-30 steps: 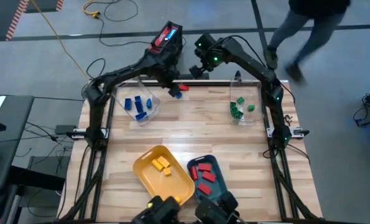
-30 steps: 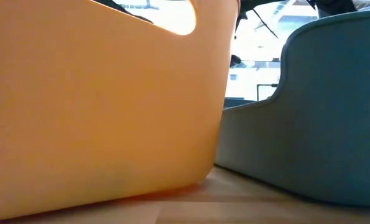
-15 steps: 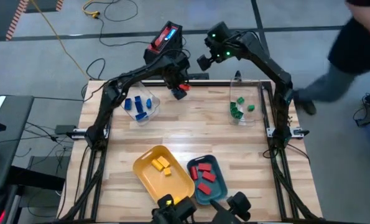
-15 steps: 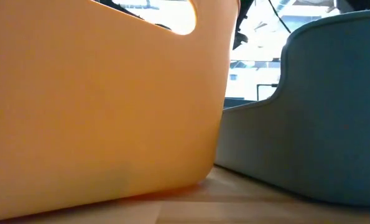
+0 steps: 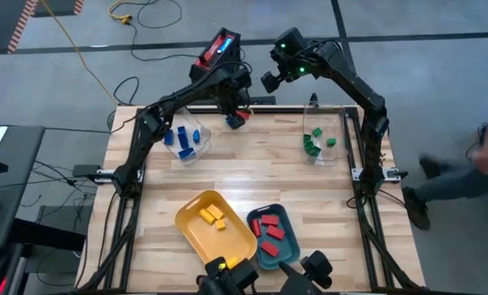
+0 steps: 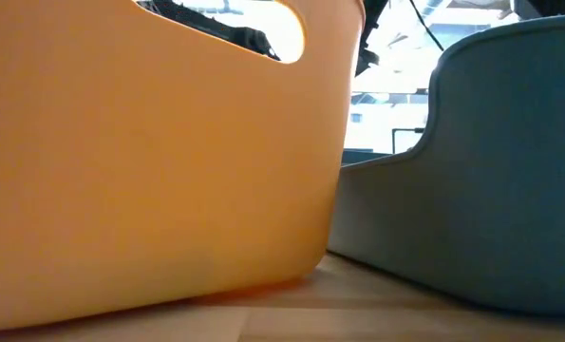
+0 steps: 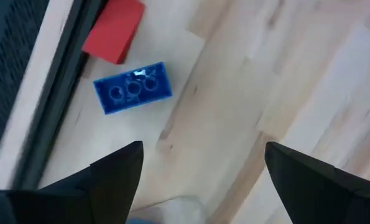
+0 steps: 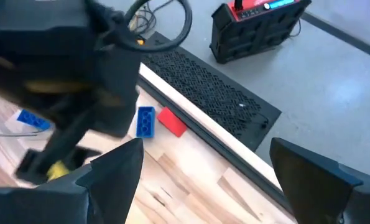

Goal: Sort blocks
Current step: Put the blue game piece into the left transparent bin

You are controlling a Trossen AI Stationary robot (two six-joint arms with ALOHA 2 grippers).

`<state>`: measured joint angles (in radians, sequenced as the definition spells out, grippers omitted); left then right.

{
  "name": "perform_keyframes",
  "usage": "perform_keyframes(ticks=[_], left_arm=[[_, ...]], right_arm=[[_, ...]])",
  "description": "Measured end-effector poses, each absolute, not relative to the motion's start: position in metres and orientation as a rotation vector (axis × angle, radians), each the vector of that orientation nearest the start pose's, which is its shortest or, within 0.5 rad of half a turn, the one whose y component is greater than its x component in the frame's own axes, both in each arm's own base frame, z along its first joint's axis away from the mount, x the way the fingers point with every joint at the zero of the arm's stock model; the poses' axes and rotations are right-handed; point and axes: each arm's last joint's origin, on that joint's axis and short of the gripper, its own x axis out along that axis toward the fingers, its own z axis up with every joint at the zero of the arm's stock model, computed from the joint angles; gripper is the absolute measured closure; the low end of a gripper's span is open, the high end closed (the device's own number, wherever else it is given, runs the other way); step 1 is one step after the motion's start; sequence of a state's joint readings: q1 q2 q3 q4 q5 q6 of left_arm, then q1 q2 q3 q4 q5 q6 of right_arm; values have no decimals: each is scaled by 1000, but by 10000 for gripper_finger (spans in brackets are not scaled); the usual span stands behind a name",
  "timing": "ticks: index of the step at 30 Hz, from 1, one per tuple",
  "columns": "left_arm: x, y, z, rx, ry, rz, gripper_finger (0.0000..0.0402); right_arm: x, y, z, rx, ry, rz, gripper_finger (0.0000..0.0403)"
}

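A blue block (image 7: 132, 94) and a red block (image 7: 114, 30) lie flat on the table close to its far edge, also seen from the right wrist as the blue block (image 8: 145, 121) and red block (image 8: 171, 122). My left gripper (image 7: 200, 180) hangs open above them, pointing down, its fingers clear of both; in the high view the left gripper (image 5: 234, 111) is at the far middle. My right gripper (image 8: 212, 180) is open and raised beyond the far edge (image 5: 270, 80).
A clear container with blue blocks (image 5: 184, 141) stands far left, one with green blocks (image 5: 317, 143) far right. A yellow tray (image 5: 196, 238) and a teal tray (image 5: 286, 246) sit at the near edge and fill the low view. A person (image 5: 473, 164) moves right of the table.
My left gripper has stayed nearly in place at the far edge and tipped until it points straight down over the two blocks. My right gripper has risen away from the far edge, then held still. The person has walked around to the table's right side.
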<state>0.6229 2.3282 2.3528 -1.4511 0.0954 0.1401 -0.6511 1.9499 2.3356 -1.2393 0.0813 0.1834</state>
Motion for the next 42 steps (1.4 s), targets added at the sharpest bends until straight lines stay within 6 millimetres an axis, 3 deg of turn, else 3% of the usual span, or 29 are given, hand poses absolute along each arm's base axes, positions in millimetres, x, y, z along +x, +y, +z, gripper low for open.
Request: perform_keyframes(ticks=[3, 7, 10, 17, 20, 26, 35, 42], left_arm=[[369, 262, 277, -289, 1384, 285, 70], [362, 269, 282, -282, 1365, 300, 71], [360, 272, 291, -273, 1304, 319, 82], [349, 257, 339, -133, 1150, 435, 133], [336, 253, 339, -141, 1113, 433, 151], [298, 223, 303, -201, 1094, 456, 170], [237, 182, 323, -216, 914, 681, 178], [214, 168, 348, -257, 798, 755, 178]], right_arm=[[305, -238, 425, 391, 760, -762, 37], [305, -241, 423, 348, 775, -747, 37], [311, -248, 408, 363, 780, -756, 37], [315, -258, 368, 400, 879, -778, 37], [314, -259, 366, 392, 880, -798, 37], [321, -258, 357, 372, 845, -789, 37], [340, -242, 339, 348, 860, -726, 37], [356, -236, 347, 359, 710, -722, 37]])
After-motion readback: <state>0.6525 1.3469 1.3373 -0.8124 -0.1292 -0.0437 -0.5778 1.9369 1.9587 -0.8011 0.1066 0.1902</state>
